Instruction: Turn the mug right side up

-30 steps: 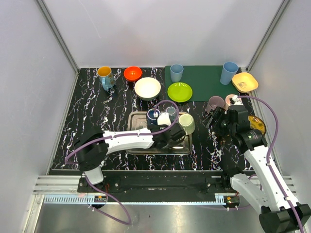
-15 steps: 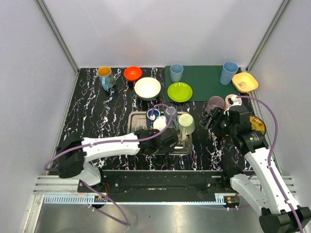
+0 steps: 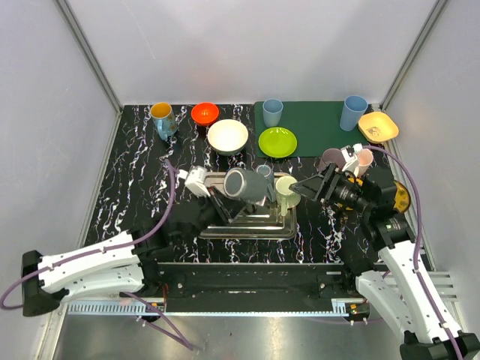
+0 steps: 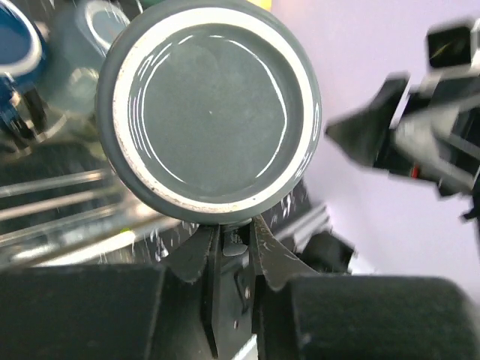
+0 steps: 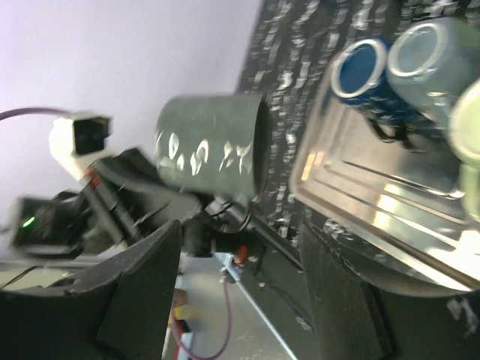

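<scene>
The grey mug (image 3: 241,184) is in the air over the tray's (image 3: 247,232) back middle part, lying on its side. In the left wrist view its flat base faces the camera. The left claw (image 4: 232,240) sits just under the mug, pressed tight on a narrow part at its lower edge. The right claw (image 3: 306,186) is spread wide, apart from the mug, pointing at it from the right.
</scene>
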### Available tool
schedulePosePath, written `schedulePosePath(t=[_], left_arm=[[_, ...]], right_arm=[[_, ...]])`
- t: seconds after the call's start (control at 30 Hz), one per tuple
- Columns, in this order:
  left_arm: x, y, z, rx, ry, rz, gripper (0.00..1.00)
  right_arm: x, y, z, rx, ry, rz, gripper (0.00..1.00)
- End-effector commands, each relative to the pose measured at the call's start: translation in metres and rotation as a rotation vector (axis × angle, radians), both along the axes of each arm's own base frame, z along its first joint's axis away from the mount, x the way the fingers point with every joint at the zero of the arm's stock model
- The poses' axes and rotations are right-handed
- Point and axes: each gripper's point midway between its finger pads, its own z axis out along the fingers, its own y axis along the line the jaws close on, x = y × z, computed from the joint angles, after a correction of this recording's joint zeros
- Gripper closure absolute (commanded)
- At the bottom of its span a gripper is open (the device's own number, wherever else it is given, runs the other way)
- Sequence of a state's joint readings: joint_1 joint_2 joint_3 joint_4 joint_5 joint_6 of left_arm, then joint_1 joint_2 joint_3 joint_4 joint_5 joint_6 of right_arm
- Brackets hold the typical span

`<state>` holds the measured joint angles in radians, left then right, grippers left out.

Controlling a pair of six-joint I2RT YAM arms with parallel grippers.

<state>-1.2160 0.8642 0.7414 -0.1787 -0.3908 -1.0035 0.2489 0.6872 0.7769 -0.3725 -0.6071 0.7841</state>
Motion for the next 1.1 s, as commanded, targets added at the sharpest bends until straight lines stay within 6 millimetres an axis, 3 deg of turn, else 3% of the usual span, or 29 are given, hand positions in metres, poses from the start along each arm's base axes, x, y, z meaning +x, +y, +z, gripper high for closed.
schedulePosePath(t=[0.0, 0.07, 0.1, 0.13, 0.3, 0.5, 0.7, 1.07], left_arm=[[0.029, 0.020, 0.097, -0.401, -0.226, 0.077, 1.00], [0.031, 0.032, 0.121, -0.477, -0.287, 0.068, 1.00], [0.031, 0.034, 0.121, -0.493, -0.303, 0.057, 1.00], [0.021, 0.036, 0.141, -0.571, -0.355, 0.001, 1.00], [0.004, 0.036, 0.166, -0.698, -0.433, -0.126, 1.00], [-0.004, 0.016, 0.166, -0.701, -0.428, -0.229, 1.00], [0.000, 0.004, 0.154, -0.680, -0.384, -0.253, 1.00], [0.002, -0.005, 0.153, -0.674, -0.370, -0.275, 1.00]], right_arm=[[-0.032, 0.026, 0.041, 0.229, -0.108, 0.244, 0.31], [-0.038, 0.030, 0.045, 0.291, -0.115, 0.299, 0.31], [-0.042, 0.033, 0.043, 0.306, -0.103, 0.344, 0.31], [-0.044, 0.034, 0.045, 0.350, -0.059, 0.360, 0.31], [-0.049, 0.043, 0.050, 0.449, -0.096, 0.463, 0.37], [-0.047, 0.061, 0.061, 0.471, -0.118, 0.519, 0.33], [-0.040, 0.067, 0.081, 0.484, -0.185, 0.529, 0.33], [-0.030, 0.096, 0.077, 0.450, -0.159, 0.568, 0.37]])
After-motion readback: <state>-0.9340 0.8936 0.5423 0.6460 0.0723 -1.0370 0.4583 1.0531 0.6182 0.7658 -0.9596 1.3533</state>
